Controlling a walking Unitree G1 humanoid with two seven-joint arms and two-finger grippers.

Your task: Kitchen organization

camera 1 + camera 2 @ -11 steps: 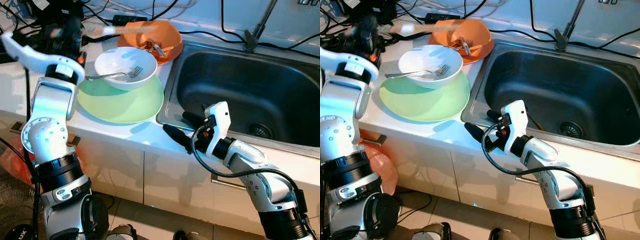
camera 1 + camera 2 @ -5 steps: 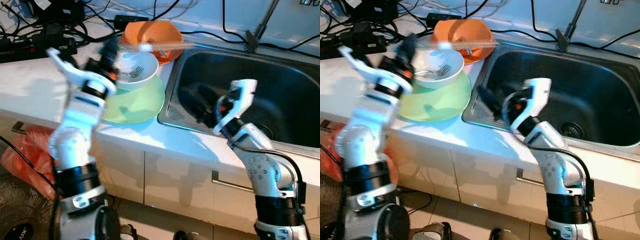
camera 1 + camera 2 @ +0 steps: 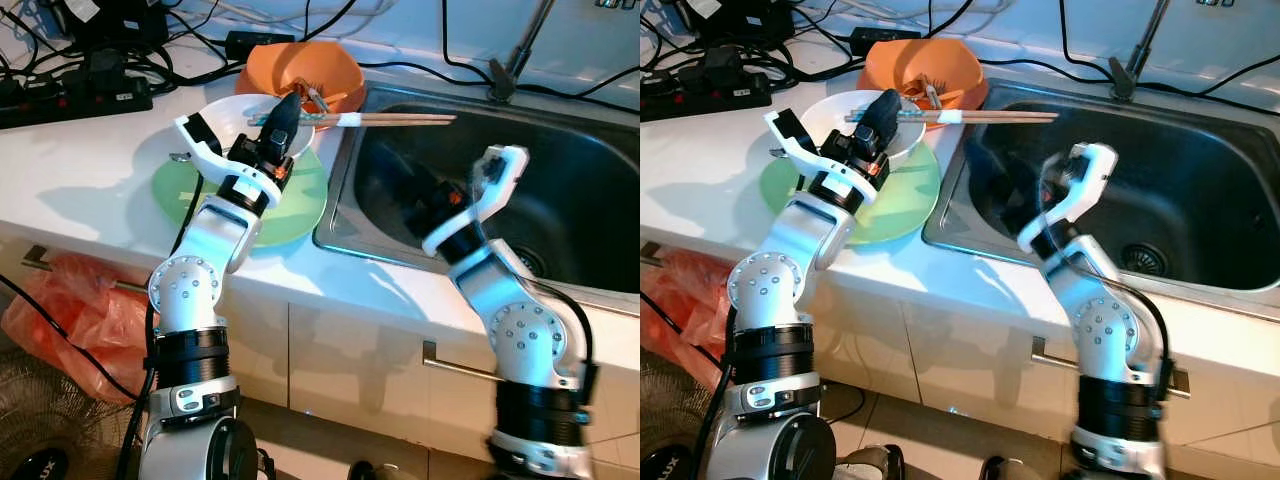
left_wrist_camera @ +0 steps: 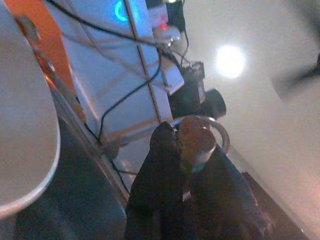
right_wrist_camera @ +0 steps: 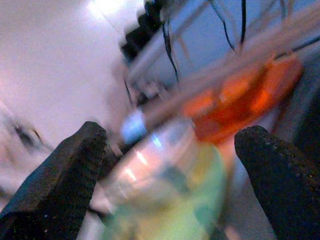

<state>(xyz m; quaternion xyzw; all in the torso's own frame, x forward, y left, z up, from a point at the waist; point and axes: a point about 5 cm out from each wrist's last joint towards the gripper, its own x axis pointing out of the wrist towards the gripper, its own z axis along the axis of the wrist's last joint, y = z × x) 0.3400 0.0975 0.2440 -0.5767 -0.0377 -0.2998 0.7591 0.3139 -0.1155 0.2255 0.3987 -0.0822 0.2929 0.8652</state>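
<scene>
White counter point(image 3: 90, 170), steel sink point(image 3: 560, 190) recessed at right. Right gripper point(image 5: 170, 170) over the basin, ribbed black fingers point(image 5: 60, 170) spread wide, holding nothing. Left gripper point(image 3: 283, 118) clamped on wooden chopsticks point(image 3: 400, 119), held level over the sink edge above white bowl point(image 3: 225, 118) on flat green plate point(image 3: 300, 200). Orange bowl point(image 3: 340, 65) behind.

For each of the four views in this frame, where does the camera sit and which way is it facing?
Left eye and right eye views: head camera, looking down at counter and sink; both silver arms show.
Left wrist view: along the left gripper, shut on chopsticks, facing the wall and ceiling.
Right wrist view: between the right gripper's spread fingers, facing the dishes, blurred.
Shared: the orange bowl shows in the head and right wrist views.
</scene>
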